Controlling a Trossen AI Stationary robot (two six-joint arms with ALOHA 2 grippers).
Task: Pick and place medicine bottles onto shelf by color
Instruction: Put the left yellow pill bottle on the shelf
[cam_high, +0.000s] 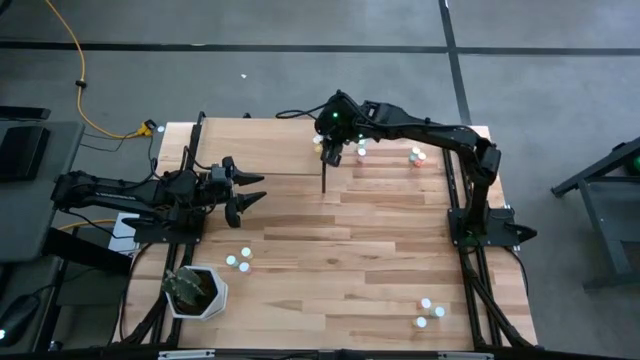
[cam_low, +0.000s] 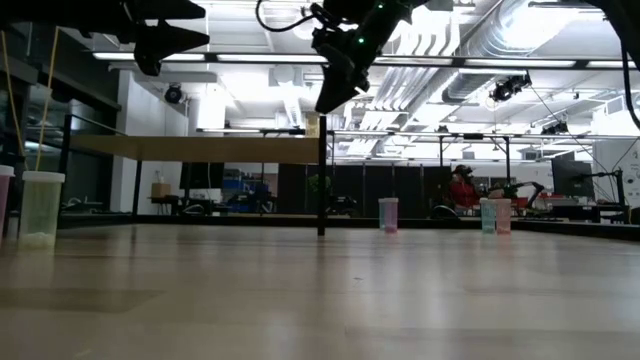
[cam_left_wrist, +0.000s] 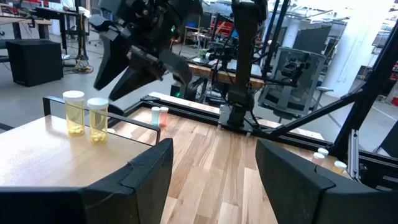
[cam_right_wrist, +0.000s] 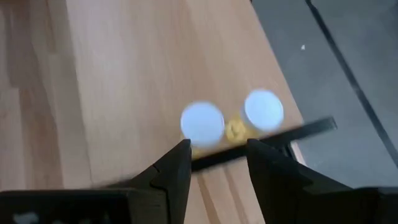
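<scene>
The shelf (cam_high: 260, 145) is a light-wood board with black posts at the table's far side. Two yellowish bottles with white caps (cam_left_wrist: 73, 112) (cam_left_wrist: 98, 119) stand upright on their bases at its right end. My right gripper (cam_high: 332, 152) hovers above them, open and empty; its wrist view looks down on their caps (cam_right_wrist: 202, 121) (cam_right_wrist: 263, 111) past its fingers. My left gripper (cam_high: 255, 190) is open and empty, above the table in front of the shelf. Other bottles stand on the table at the near left (cam_high: 238, 264), the near right (cam_high: 428, 312) and the far right (cam_high: 415, 155).
A white pot with a green plant (cam_high: 195, 290) stands at the near left corner. Black frame rails run along the table's left and right sides (cam_high: 465, 230). A shelf post (cam_low: 322, 175) stands mid-table in the low view. Bare planks lie in the table's middle.
</scene>
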